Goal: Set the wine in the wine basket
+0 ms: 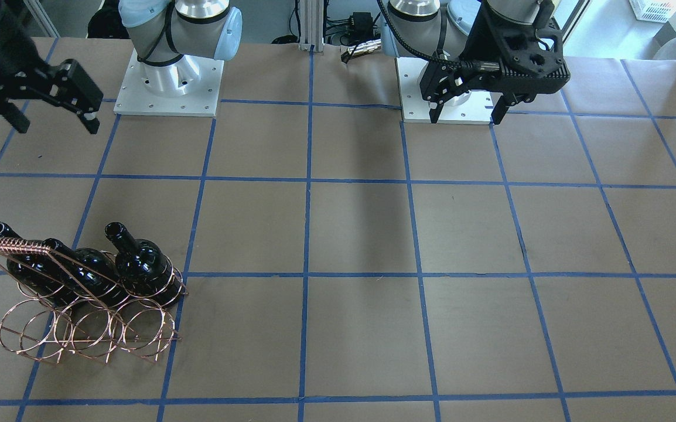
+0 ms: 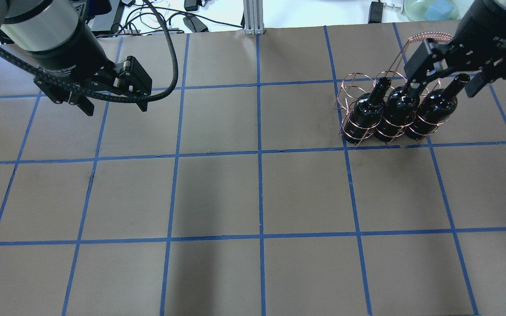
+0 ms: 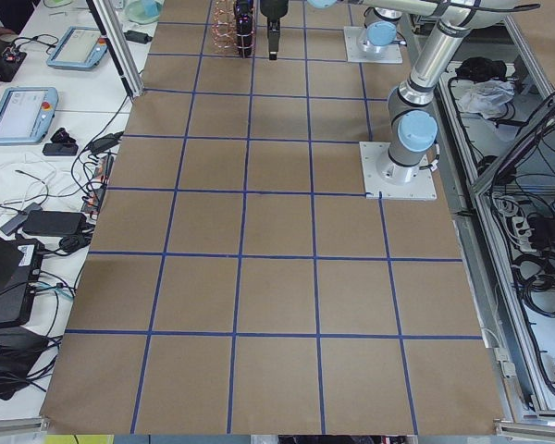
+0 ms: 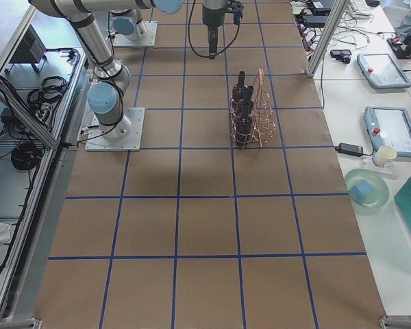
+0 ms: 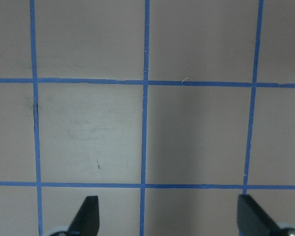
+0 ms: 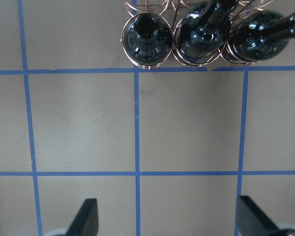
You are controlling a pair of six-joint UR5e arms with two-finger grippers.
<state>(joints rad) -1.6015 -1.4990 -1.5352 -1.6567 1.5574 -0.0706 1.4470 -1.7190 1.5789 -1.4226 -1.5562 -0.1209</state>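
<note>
Three glossy black wine bottles (image 2: pixel 365 115) (image 2: pixel 394 115) (image 2: pixel 432 109) stand side by side in the copper wire wine basket (image 2: pixel 353 87), at the far right of the overhead view. They fill the rings on the robot's side (image 1: pixel 139 264); the rings on the other side (image 1: pixel 89 331) hold nothing. My right gripper (image 2: pixel 443 85) (image 1: pixel 57 124) hangs open above the table, apart from the bottles. The right wrist view shows the bottle tops (image 6: pixel 145 38) ahead of its spread fingertips (image 6: pixel 86 216). My left gripper (image 2: pixel 115 105) (image 1: pixel 465 117) is open and empty over bare table well out from its base.
Brown paper with a blue tape grid covers the table (image 2: pixel 257 197). The two arm base plates (image 1: pixel 168 88) (image 1: pixel 449 88) sit at the robot's edge. Cables, tablets and a bowl (image 4: pixel 366 188) lie on the side benches beyond the table.
</note>
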